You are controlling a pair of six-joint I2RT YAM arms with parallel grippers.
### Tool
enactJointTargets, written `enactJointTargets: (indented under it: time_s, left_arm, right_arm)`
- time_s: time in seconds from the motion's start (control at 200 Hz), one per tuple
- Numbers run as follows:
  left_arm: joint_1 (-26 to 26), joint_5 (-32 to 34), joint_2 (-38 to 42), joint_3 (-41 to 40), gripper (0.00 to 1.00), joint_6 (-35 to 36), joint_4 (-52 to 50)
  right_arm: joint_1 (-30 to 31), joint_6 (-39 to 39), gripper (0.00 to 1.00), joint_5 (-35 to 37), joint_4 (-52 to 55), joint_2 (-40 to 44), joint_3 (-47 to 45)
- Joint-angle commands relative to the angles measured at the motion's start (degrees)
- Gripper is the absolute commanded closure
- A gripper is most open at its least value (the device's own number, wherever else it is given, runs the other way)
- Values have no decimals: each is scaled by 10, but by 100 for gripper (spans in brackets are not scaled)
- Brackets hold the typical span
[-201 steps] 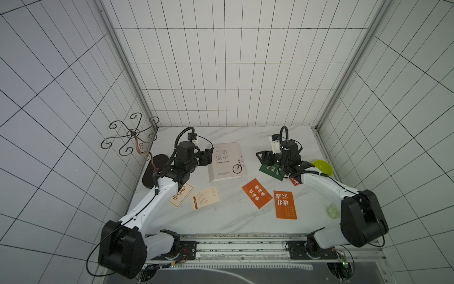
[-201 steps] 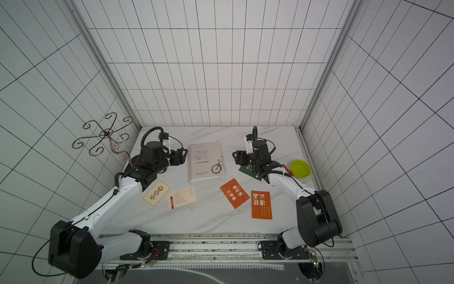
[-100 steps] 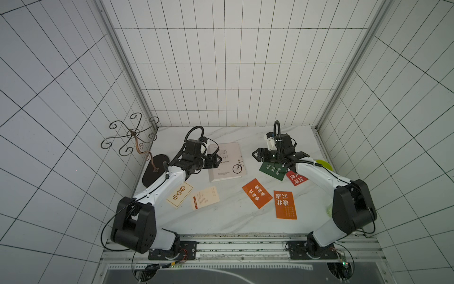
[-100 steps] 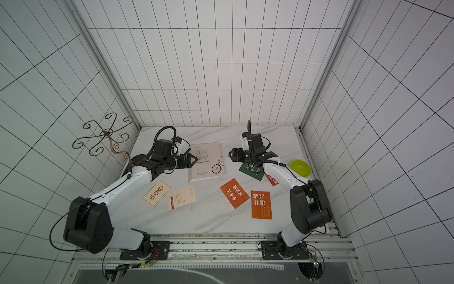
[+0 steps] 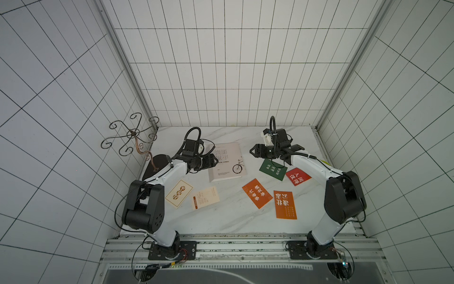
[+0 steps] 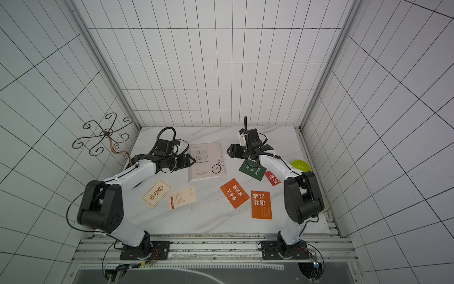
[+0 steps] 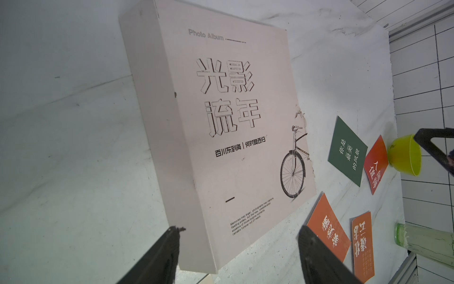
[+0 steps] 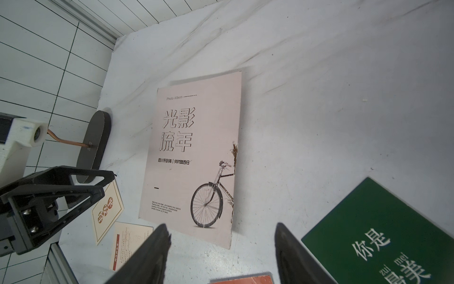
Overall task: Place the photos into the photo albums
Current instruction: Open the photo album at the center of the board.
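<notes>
Marble tabletop [image 5: 228, 221]: the closed album [image 5: 227, 161] lies between my left jaws and right jaws, both open and empty, photos [image 5: 257, 193] scattered beside it. Prying its torn cover edge clumsily could rip it or shove the album.

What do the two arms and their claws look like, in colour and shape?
The left arm and right arm have white tube-like links and bulky black joints. The left claw and right claw are black, each with two tapering, open-framed fingers. A black ribbed cable arches over each wrist, beside a small white camera box.
</notes>
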State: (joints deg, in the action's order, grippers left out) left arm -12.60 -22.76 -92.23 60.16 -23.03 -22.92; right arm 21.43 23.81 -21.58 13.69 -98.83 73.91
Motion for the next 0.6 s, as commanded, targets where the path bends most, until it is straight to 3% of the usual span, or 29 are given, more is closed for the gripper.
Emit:
enactJointTargets:
  time_s: [0.0, 0.595]
  left_arm:
    - [3, -4, -25, 17, 25, -16, 18]
    - [40, -56, -109, 15, 25, -47, 47]
  right_arm:
    - [2, 12, 36, -19, 11, -26, 66]
    - [2, 48, 33, -86, 6, -151, 118]
